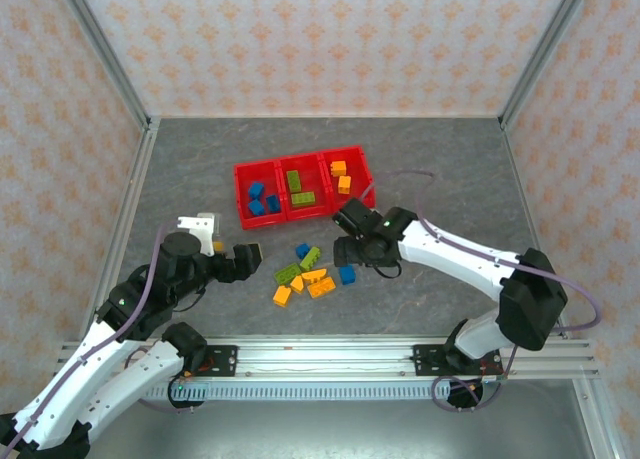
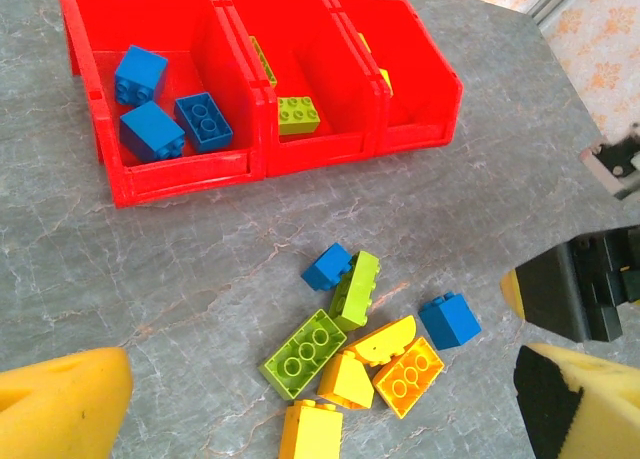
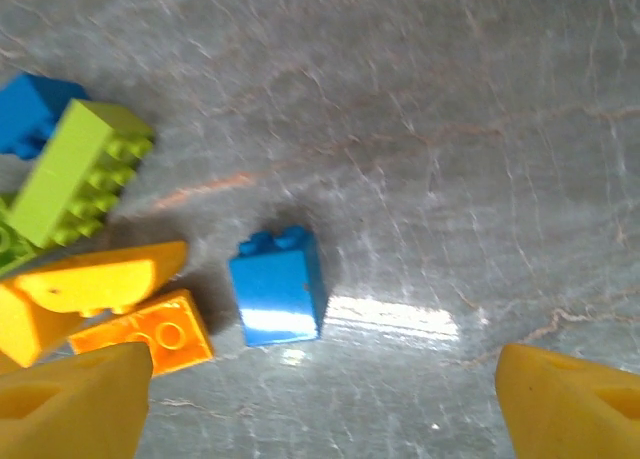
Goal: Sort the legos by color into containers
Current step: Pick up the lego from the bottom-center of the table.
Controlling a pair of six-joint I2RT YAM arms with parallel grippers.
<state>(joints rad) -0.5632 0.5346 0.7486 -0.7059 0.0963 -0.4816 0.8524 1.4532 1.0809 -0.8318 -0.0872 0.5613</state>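
The right pincer (image 3: 330, 409) is hovering with its jaws apart over a blue lego (image 3: 278, 299) that is lying on the counter (image 3: 450, 129) at the right edge of the loose legos (image 1: 305, 274), on the near side of the red containers (image 2: 180, 174), while the left pincer (image 1: 235, 247) is hanging wide apart to their left.

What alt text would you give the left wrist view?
A red tray of three bins sits on a grey table, blue bricks in its left bin and green bricks in the middle one. Nearer the camera lies a loose pile of blue, green and orange bricks, with yellow pads at the lower corners.
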